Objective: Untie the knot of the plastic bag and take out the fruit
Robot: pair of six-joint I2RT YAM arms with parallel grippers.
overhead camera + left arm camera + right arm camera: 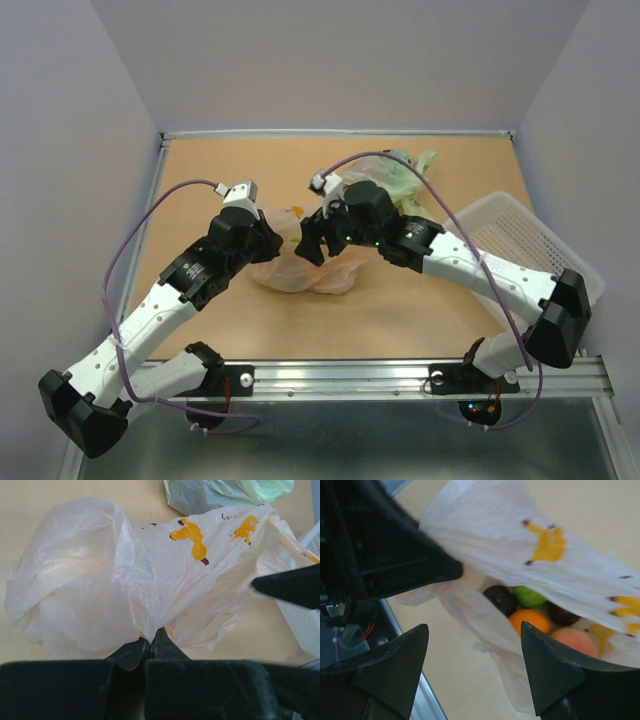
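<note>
The peach-orange plastic bag lies mid-table between both arms. My left gripper is shut on a pinch of the bag's film, seen in the left wrist view, where the bag fills the frame. My right gripper is open and empty, just in front of the bag's gaping mouth. Inside it I see fruit: a dark plum, a green fruit, an orange and a peach. No tied knot shows in any view.
A pale green bag lies behind the right arm, also in the left wrist view. A white slatted basket stands at the right edge. The left arm's head is close on the right gripper's left. The metal rail runs along the front.
</note>
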